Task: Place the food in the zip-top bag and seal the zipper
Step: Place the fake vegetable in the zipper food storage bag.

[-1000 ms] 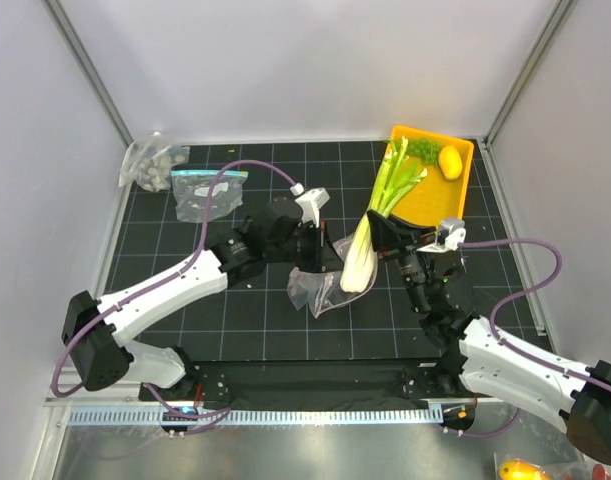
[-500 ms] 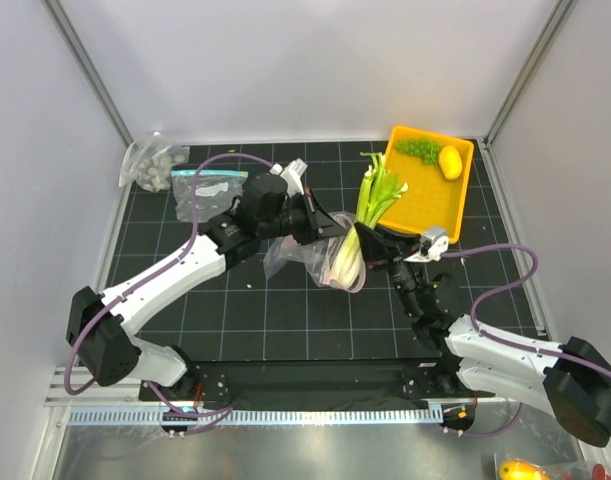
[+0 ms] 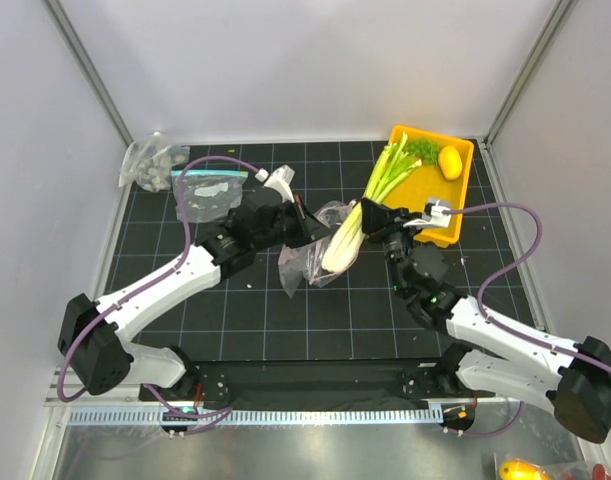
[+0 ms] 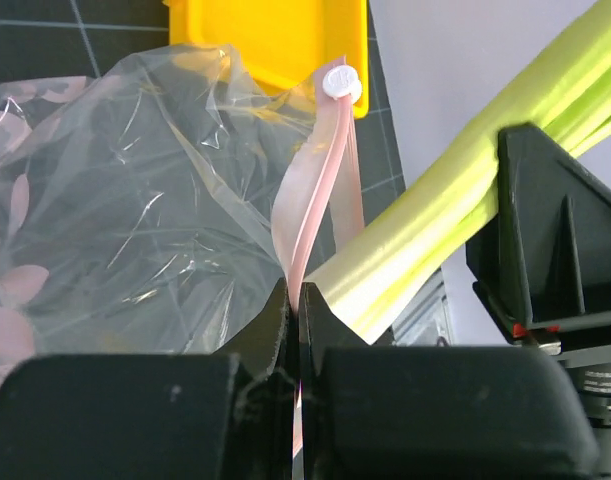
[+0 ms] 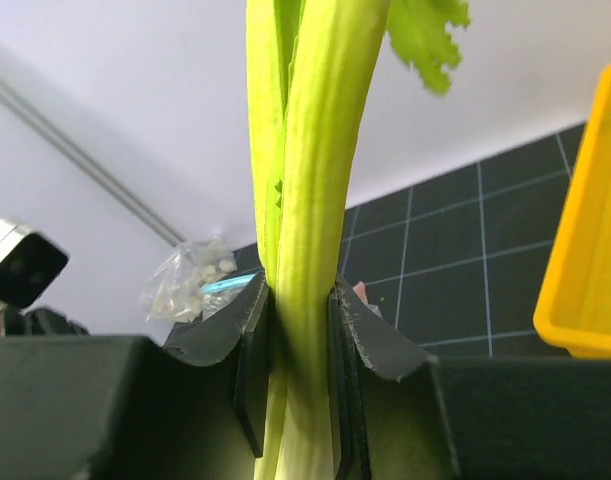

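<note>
**Top external view: celery [image 3: 345, 240] clamped at the bag's mouth, zipper [image 4: 320, 190] pinched**

Top external shows the two arms meeting over the middle of the table. The left pincer [image 3: 303, 225] is closed tight on the pink-red zipper of the zip-top bag [image 3: 307, 265]. In the left wrist view the strip rises straight out from between its fingertips to a small white slider [image 4: 342, 82] at the far end. The clear dotted plastic bulges out to the left of this pincer.

The right pincer [image 5: 300, 300] is clamped partway shut around the celery. The pale stalk fills the gap between its fingers. The green leaves run out beyond the fingertips, and the white end lies on the side facing the left pincer, against the bag's mouth. Whether that end is inside the bag cannot be told.

Beyond the right pincer sits a yellow tray [image 3: 440, 205], with the lemon [image 3: 450, 160] and the grapes [image 3: 422, 148] at its far end. Beyond the left pincer lie a blue-zippered bag [image 3: 207, 195] and a bunched bag [image 3: 148, 165].
</note>
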